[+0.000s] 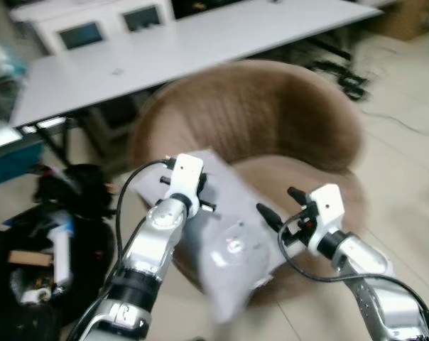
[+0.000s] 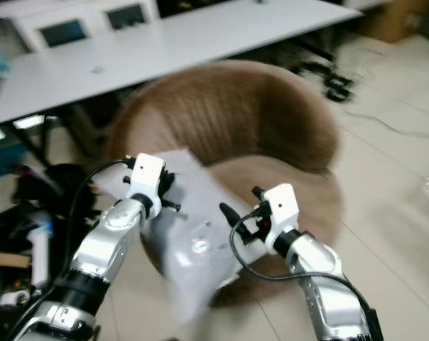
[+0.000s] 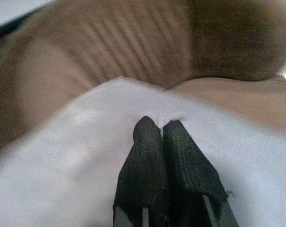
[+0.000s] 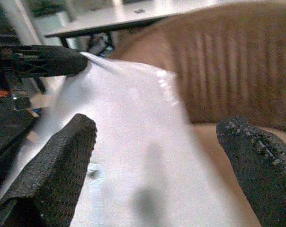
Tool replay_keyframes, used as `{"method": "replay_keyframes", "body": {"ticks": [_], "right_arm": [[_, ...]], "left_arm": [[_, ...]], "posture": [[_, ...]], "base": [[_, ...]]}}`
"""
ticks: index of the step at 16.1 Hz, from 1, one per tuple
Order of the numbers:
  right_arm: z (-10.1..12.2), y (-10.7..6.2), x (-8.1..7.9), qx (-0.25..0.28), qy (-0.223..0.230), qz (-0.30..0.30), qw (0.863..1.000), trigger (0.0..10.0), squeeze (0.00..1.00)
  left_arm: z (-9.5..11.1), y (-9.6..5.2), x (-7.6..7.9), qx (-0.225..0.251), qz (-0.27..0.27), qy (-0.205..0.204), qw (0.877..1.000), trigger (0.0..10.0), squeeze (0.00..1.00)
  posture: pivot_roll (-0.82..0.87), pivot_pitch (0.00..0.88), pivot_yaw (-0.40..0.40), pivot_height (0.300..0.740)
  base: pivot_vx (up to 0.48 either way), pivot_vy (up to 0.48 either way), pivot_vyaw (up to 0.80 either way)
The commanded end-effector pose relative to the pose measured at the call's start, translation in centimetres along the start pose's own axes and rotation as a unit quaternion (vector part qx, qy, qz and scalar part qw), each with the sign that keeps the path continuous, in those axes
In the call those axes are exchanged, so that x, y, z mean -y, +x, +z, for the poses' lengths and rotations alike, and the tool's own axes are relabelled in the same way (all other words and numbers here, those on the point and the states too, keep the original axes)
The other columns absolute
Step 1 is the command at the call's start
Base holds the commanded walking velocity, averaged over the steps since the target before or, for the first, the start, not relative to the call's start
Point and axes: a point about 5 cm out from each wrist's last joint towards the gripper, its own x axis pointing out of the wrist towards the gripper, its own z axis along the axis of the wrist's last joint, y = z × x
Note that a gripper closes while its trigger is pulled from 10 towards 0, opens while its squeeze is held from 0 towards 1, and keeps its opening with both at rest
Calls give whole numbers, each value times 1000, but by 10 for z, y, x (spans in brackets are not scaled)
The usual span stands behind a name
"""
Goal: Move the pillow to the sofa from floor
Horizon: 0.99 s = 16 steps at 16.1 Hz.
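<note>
- Grey-white fabric covers the pillow, which is held off the floor, in front of the brown sofa and over its seat edge.
- The broad face of the pillow is pinched by the left tool, its fingers closed tight on the cloth.
- Beside the pillow's far edge, the right tool is spread wide and grips nothing.
- Softness, lightness and sagging can be expected; a second hold on the free edge should steady it.
</note>
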Motion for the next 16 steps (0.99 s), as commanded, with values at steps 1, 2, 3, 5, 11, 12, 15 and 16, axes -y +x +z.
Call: {"method": "replay_keyframes", "body": {"ticks": [1,2,3,5,11,12,15,16], "right_arm": [[1,5,-8,7,0,19,1000,10000,0],[1,6,-8,8,0,21,1000,10000,0],[1,6,-8,8,-1,21,1000,10000,0],[1,6,-8,8,-1,23,1000,10000,0],[0,8,-11,6,-2,29,1000,10000,0],[0,7,-10,6,-1,28,1000,10000,0],[-2,7,-12,4,2,28,1000,10000,0],[-2,7,-13,4,2,29,1000,10000,0]], "left_arm": [[13,-1,-11,29,15,6,999,10000,0],[13,0,-11,29,16,5,999,10000,0],[13,0,-11,29,16,5,999,10000,0],[13,0,-11,26,18,10,999,10000,0],[8,1,-9,7,10,42,999,10000,0],[3,5,-16,-15,-2,72,997,10000,0],[-22,17,-33,-73,-33,167,983,10000,0],[-21,19,-42,-73,-21,195,978,10000,0]], "posture": [[-183,0,140,740],[-180,0,140,740],[-180,0,140,740],[-179,0,139,740],[-185,0,144,740],[-182,0,138,740],[-182,0,138,740],[-191,0,142,740]], "base": [[480,0,0],[480,0,0],[480,0,0],[480,0,0],[160,0,0],[0,0,0],[0,0,0],[0,0,0]]}}
